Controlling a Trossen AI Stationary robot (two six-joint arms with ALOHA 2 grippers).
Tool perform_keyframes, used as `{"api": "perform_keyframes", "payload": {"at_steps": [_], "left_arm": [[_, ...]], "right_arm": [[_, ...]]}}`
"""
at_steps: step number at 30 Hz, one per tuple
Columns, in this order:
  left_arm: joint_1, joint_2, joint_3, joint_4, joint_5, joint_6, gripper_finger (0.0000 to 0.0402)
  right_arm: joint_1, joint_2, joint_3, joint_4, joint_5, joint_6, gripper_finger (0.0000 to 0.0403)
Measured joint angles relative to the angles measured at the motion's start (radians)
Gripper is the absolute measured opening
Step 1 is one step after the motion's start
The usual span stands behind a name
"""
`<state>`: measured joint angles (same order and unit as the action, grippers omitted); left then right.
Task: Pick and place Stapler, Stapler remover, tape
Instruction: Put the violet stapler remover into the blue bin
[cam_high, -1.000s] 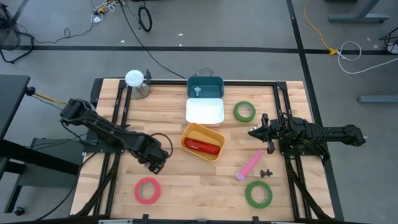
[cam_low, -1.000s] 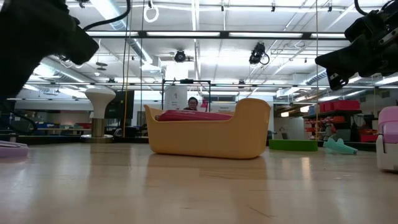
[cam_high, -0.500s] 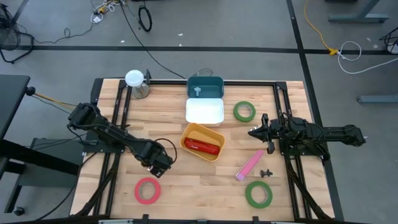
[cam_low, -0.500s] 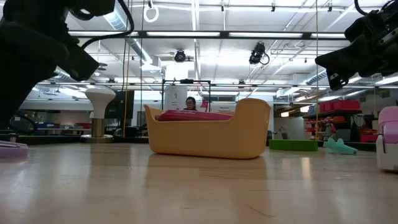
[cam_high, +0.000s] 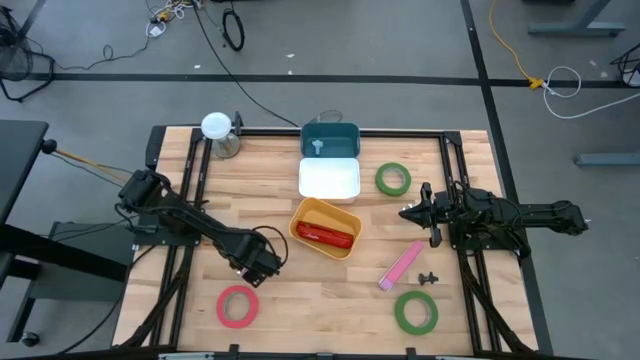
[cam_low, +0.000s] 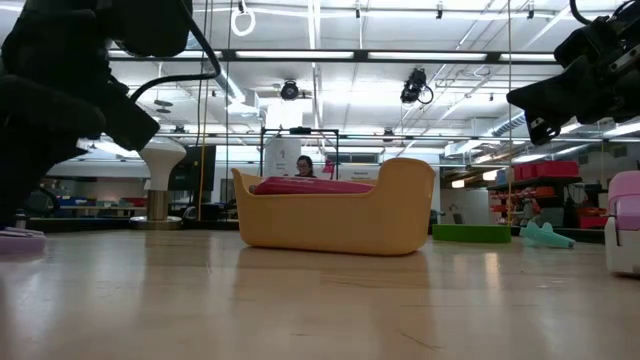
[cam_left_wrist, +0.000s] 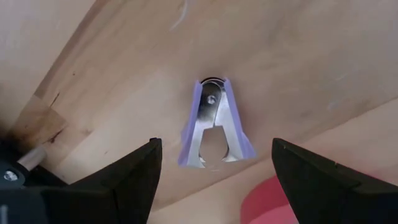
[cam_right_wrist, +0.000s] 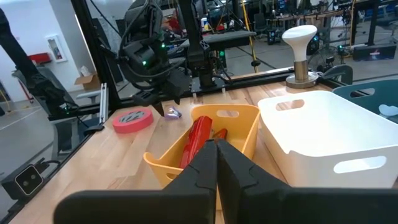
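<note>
A lilac staple remover lies flat on the wooden table, claws toward the camera. My left gripper hangs open just above it, pointing down, one finger on each side and neither touching; in the high view this gripper is left of the yellow bin. A red stapler lies in that bin. A pink stapler lies on the table to its right. Red tape sits near the front edge, and green tape lies at the far right and the near right. My right gripper waits shut at the right.
A white bin and a teal bin stand behind the yellow one. A white-topped stand is at the far left corner. A small black part lies beside the pink stapler. A person sits far behind the table.
My left gripper has come down toward the staple remover and drifted slightly toward the table's right and near edges, staying open. Nothing on the table has moved.
</note>
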<state>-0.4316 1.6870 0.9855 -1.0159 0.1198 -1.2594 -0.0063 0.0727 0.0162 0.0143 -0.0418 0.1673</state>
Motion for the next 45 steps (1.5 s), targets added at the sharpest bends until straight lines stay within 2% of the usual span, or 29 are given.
{"api": "perform_keyframes", "payload": {"at_steps": [5, 9, 20, 34, 45], "left_arm": [[0.000, 0.010, -0.007, 0.023, -0.008, -0.001, 0.0303], [0.000, 0.011, -0.038, 0.063, 0.025, -0.001, 0.0303], [0.000, 0.011, -0.045, 0.063, 0.031, -0.003, 0.0298], [0.002, 0.011, -0.045, 0.063, 0.035, -0.003, 0.0181], [0.002, 0.005, -0.043, 0.059, 0.030, -0.001, 0.0131]], "right_arm": [[0.000, 0.000, 0.000, 0.000, 0.000, 0.000, 0.0007], [0.000, 0.000, 0.000, 0.000, 0.001, 0.000, 0.0007], [0.000, 0.000, 0.000, 0.000, 0.002, 0.000, 0.0007], [0.000, 0.000, 0.000, 0.000, 0.000, 0.000, 0.0007], [0.000, 0.000, 0.000, 0.000, 0.000, 0.000, 0.0007]]}}
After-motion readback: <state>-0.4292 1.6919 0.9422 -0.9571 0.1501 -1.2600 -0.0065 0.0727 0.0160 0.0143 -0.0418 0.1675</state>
